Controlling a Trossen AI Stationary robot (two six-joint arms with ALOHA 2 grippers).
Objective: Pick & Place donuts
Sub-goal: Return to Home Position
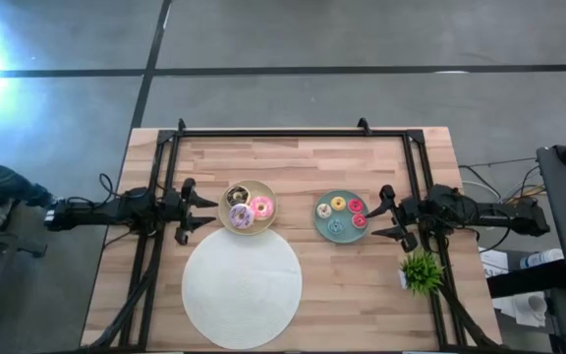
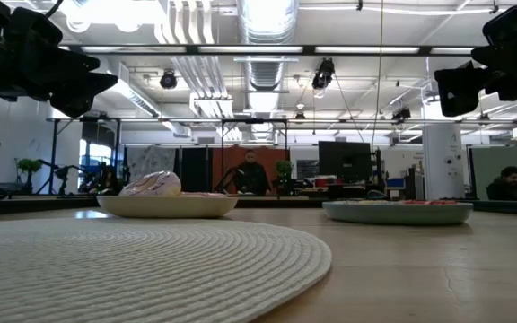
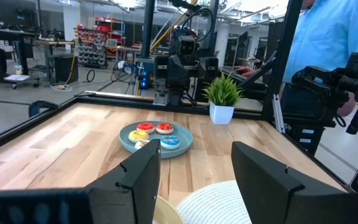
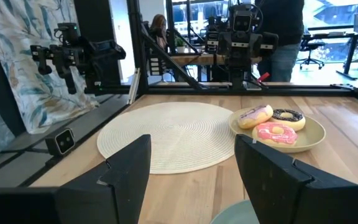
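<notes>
Left gripper (image 1: 207, 212), fingers spread and empty, faces the beige plate (image 1: 263, 190) with 3 donuts (image 1: 261, 207); right gripper (image 1: 381, 218), likewise spread, faces the teal plate (image 1: 346, 239); both look free to retract

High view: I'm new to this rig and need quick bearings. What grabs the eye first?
The big white mat at the picture's lower centre, then two plates just above it: a beige plate with three donuts on the left, a teal plate with smaller donuts on the right. The left tool and right tool flank them, both open and empty.
</notes>
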